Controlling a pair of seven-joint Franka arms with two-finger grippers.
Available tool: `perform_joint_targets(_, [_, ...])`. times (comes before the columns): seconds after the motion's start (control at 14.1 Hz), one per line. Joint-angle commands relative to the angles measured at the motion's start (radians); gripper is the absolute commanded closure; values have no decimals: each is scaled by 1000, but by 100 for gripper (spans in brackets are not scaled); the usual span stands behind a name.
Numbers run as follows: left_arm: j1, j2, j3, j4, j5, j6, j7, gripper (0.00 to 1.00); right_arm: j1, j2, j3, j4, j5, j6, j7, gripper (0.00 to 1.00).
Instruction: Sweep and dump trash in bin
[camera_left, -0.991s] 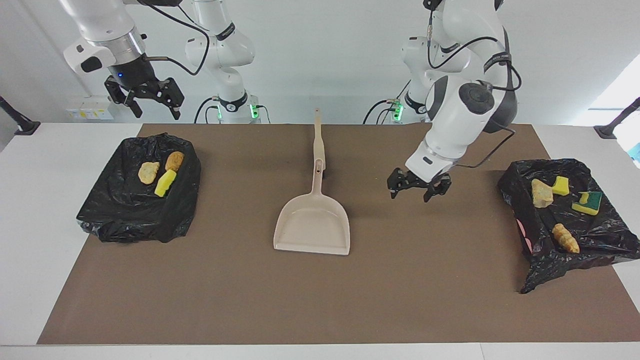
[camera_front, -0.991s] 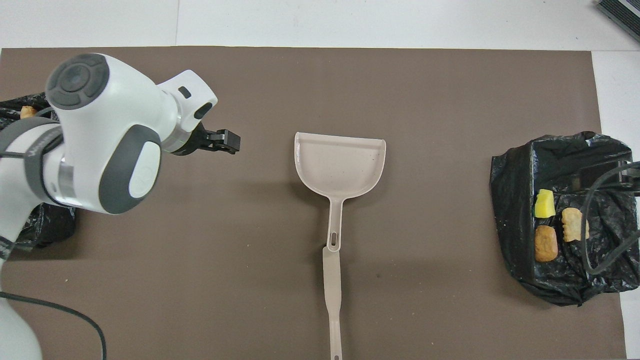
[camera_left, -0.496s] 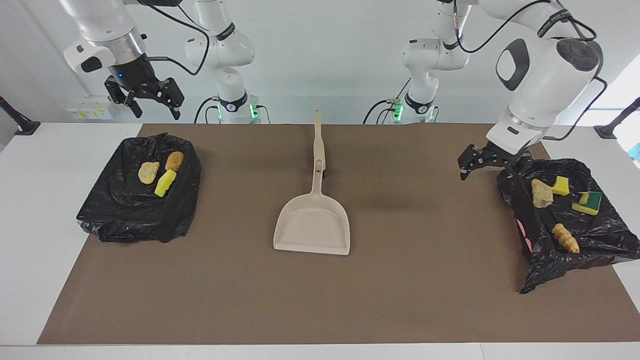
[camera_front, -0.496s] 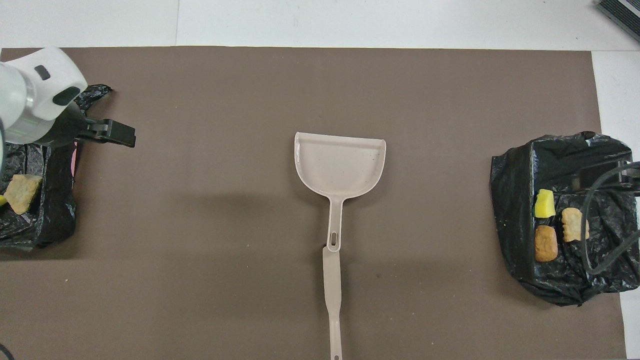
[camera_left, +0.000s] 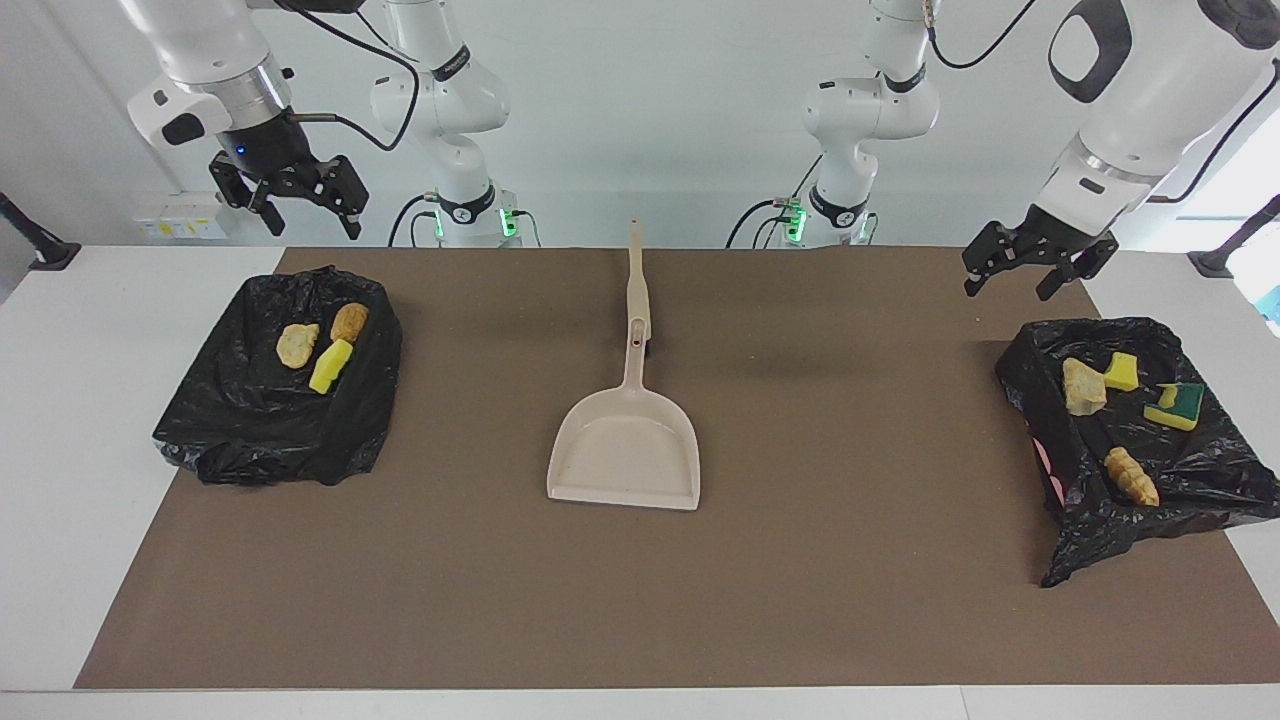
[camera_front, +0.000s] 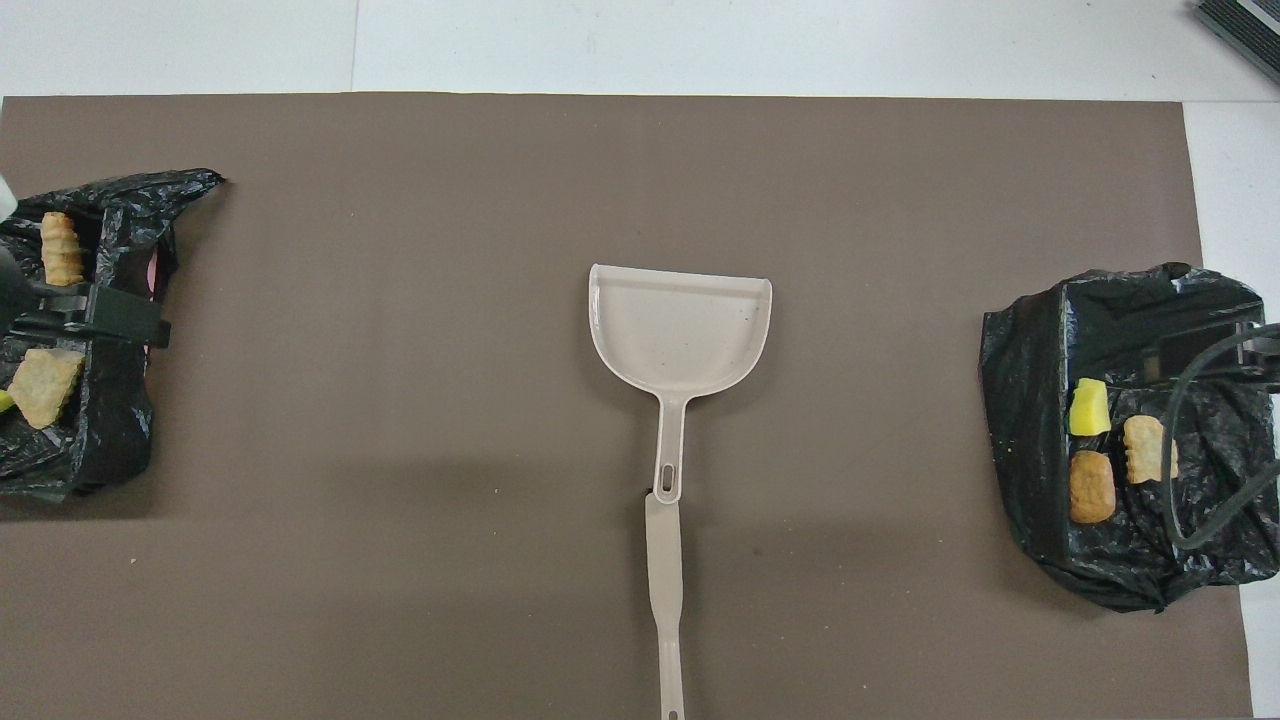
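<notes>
Brown mat (camera_left: 800, 560) covers the white table. Beige dustpan (camera_left: 625, 455) lies mid-mat, a long beige handle (camera_left: 637, 285) lying in line with its own, toward the robots. Bread and sponge scraps: three in the black-lined bin (camera_left: 260, 430) at the right arm's end, four in the bin (camera_left: 1190, 480) at the left arm's end. Right gripper (camera_left: 288, 205) raised over its bin's robot-side edge, fingers spread, empty. Left gripper (camera_left: 1040, 262) up over the mat beside its bin, fingers spread, empty.

Two glossy white, rounded-jointed arms are seen, grey caps set into the joints. Black two-finger grippers, left (camera_left: 1040, 266) and right (camera_left: 288, 196), are fitted below silver wrist rings. Black cables are looped alongside; green lights are lit at the bases.
</notes>
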Motion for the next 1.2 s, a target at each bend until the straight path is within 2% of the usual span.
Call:
perform_joint_targets(0.0, [4,-41,-11,-18,21,-61,-51,0,-12,-26,3,-34,16,23,-35,0])
perform_joint_targets(1.13, [3,-49,-9,-35,27,-47,29,0,-12,-26,3,-36,16,23,-35,0])
